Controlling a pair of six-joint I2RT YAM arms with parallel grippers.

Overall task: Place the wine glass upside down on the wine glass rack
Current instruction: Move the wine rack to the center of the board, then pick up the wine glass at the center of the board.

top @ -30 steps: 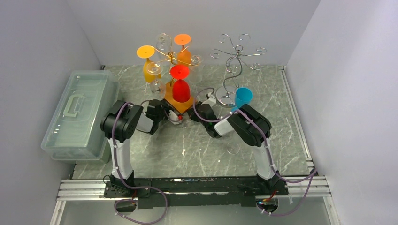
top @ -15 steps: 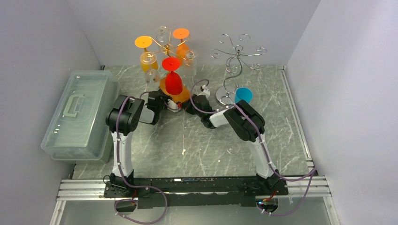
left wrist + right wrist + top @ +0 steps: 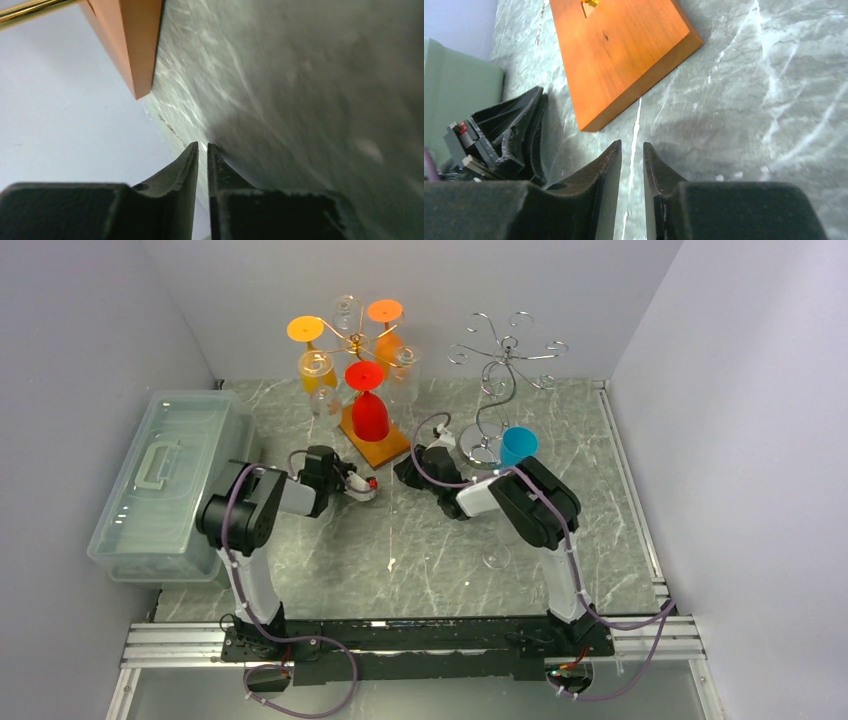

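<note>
Two hands hover low over the counter (image 3: 420,560), one on each side of the near corner of the orange base (image 3: 380,448); left hand (image 3: 203,146) barely parted, right hand (image 3: 631,145) a little wider, both pinching nothing; I see the red wine glass (image 3: 369,418) hanging upside down on the gold rack (image 3: 355,343) toward the counter's far edge.
</note>
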